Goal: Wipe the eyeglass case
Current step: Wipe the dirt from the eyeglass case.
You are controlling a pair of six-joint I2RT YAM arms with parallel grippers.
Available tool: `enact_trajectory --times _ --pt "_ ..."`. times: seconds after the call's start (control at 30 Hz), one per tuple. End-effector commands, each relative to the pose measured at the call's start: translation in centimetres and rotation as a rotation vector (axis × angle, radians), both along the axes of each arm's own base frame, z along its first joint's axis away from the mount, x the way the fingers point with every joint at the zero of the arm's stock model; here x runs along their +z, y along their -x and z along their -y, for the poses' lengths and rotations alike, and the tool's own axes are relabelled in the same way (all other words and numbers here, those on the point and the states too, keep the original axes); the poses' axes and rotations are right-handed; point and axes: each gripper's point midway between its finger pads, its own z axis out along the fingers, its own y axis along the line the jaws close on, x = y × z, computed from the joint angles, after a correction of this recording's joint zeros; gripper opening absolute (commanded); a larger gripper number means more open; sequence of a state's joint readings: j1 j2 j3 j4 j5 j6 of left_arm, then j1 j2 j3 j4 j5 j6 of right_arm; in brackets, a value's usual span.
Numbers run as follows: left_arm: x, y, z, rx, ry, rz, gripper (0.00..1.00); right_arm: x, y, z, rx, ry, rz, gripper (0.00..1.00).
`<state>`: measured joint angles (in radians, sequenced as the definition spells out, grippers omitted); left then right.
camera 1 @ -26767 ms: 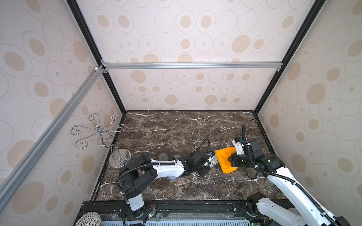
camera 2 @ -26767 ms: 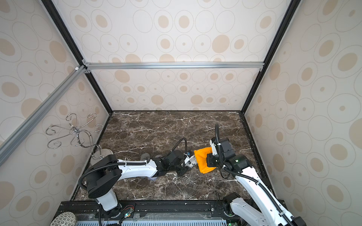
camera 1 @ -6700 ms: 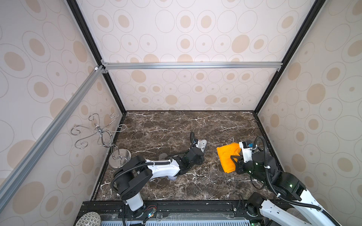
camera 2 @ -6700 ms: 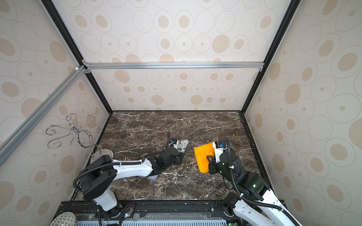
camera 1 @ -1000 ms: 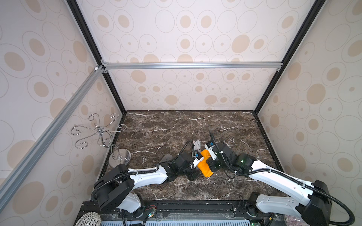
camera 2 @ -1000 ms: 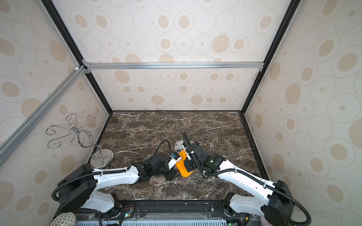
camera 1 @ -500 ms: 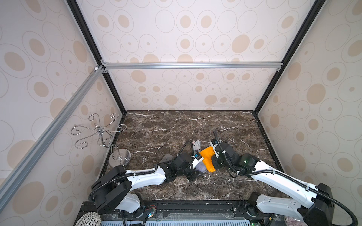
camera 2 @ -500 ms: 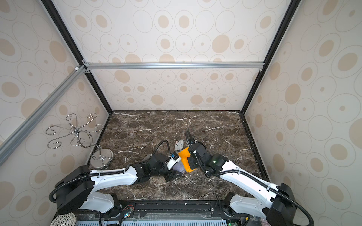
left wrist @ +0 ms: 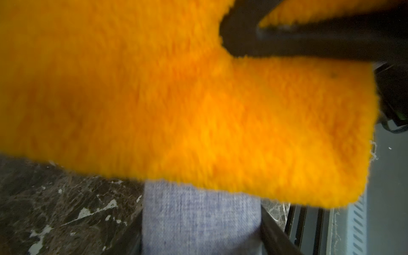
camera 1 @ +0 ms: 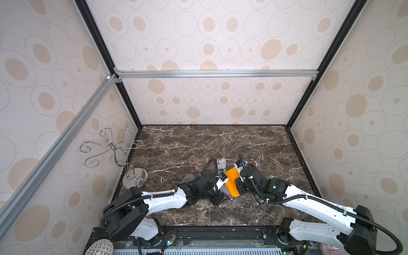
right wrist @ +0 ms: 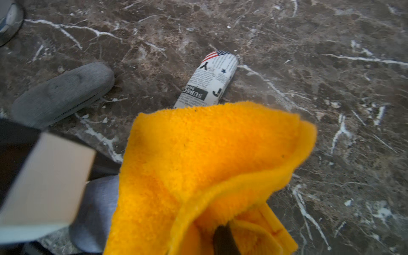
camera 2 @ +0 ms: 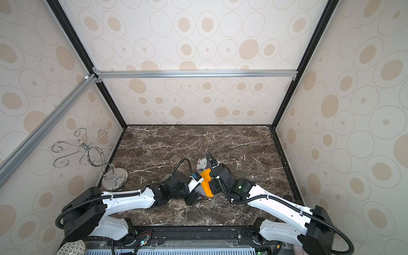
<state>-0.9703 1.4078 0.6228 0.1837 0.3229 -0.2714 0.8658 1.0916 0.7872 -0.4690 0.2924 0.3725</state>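
1. left gripper (camera 1: 217, 198): clenched on the blue-grey eyeglass case (left wrist: 198, 220). In the left wrist view the case end sits between its two dark fingers (left wrist: 276, 234).
2. right gripper (camera 1: 236, 188): clamped on the orange cloth (camera 1: 232, 182). Only one black finger (right wrist: 223, 240) shows, poking out of the folds in the right wrist view.
3. The cloth lies over the held case, touching it, and covers most of it. Only one end shows below the cloth edge in the left wrist view, and left of the cloth in the right wrist view.
4. Landmark is the newsprint case (camera 1: 221, 165), lying flat on the marble tabletop (camera 1: 198, 143).
5. The held eyeglass case is just on the robot side of the newsprint case, with both grippers meeting there.
6. In both top views the cloth's far edge hides the newsprint case's near end. Can't tell whether they touch.
7. A dark grey case (right wrist: 61, 92) lies flat on the marble left of the newsprint case, apart from it.
8. A chrome hook stand (camera 1: 114, 152) is further left of the newsprint case, well apart, by the left wall.
9. Can't tell whether the held case is clear of the marble.
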Motion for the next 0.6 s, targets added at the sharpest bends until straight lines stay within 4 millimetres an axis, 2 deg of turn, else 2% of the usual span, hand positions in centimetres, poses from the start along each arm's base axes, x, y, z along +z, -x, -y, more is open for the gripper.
enact_trajectory --times 0.0,0.07,0.4,0.47,0.57 --pt "3.7 -0.3 1.2 -0.021 0.126 0.055 0.54 0.3 -0.8 3.2 -0.120 0.063 0.021 0.00" --pt "3.8 -0.3 1.1 -0.014 0.133 0.050 0.54 0.4 -0.6 2.7 -0.087 0.049 0.018 0.00" --pt "4.4 -1.0 1.3 0.020 0.163 0.061 0.54 -0.4 1.5 -2.7 0.140 0.032 -0.017 0.00" --pt "4.4 -0.9 1.2 0.019 0.162 0.060 0.54 -0.6 1.3 -2.5 0.112 0.030 -0.015 0.00" --pt "4.2 -0.6 1.0 0.009 0.165 0.063 0.54 -0.6 0.3 -0.5 -0.005 0.051 0.000 0.00"
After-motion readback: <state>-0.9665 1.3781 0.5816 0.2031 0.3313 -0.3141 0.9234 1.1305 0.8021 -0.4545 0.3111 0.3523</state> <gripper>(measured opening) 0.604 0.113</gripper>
